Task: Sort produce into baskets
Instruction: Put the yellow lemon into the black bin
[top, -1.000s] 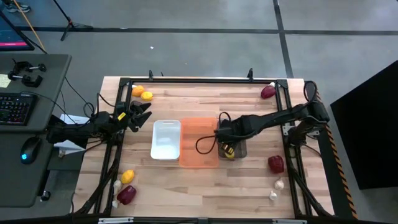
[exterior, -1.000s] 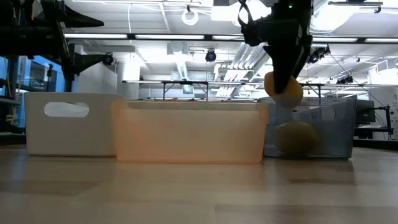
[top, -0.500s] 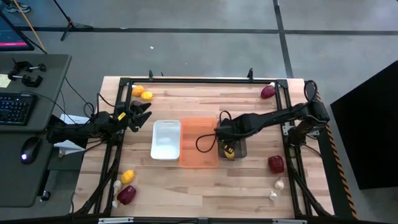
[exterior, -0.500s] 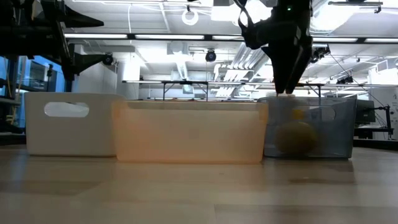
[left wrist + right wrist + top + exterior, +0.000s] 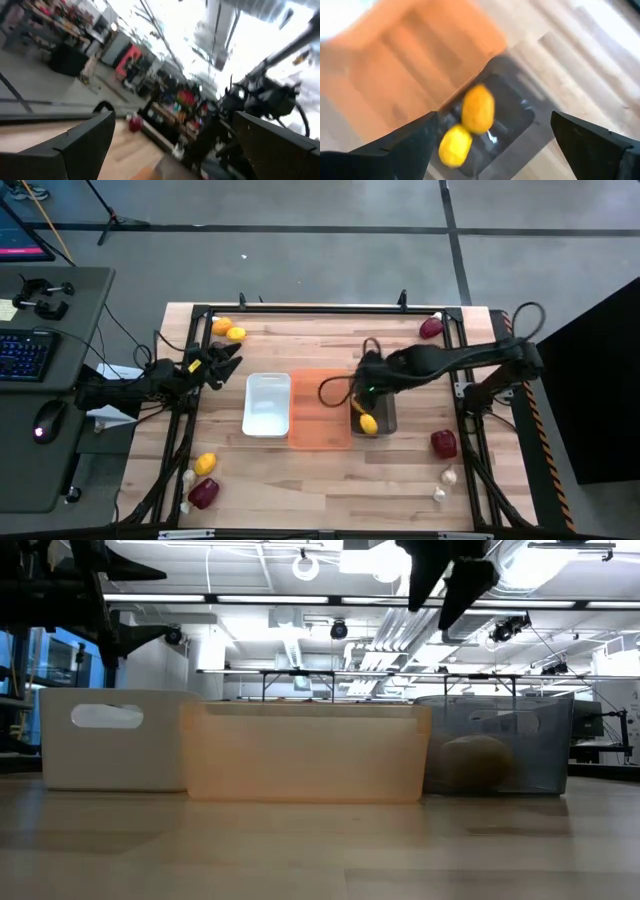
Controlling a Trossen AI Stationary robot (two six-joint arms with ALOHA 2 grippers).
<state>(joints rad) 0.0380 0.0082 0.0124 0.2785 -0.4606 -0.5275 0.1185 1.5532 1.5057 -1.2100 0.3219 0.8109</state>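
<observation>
Seen from above, with the tabletop [image 5: 330,480] read as a clock face, the three baskets sit in a row near its middle: the white basket [image 5: 267,404] toward 9 o'clock, the orange basket [image 5: 320,408] at the centre touching it, and the grey basket [image 5: 373,416] just toward 3 o'clock. Two lemons [image 5: 470,122] lie side by side inside the grey basket; the low view shows one of them as a dim round shape behind the translucent wall.

The right gripper [image 5: 366,383] hangs above the far end of the grey basket, its fingers [image 5: 405,145] spread wide apart and holding nothing.

The left gripper [image 5: 224,360] waits above the tabletop's 9 o'clock edge, its fingers [image 5: 82,147] also wide apart and empty.

Loose produce remains around the rim. Two yellow fruits [image 5: 230,330] sit near 11 o'clock. A dark red piece [image 5: 430,328] lies near 1 o'clock. Another red piece [image 5: 443,443] rests near 4 o'clock, with two whitish bulbs [image 5: 444,485] just beyond it toward 5 o'clock. Near 7 o'clock lie a yellow fruit [image 5: 205,464], a red piece [image 5: 203,493] and a whitish bulb [image 5: 189,478] close together.
</observation>
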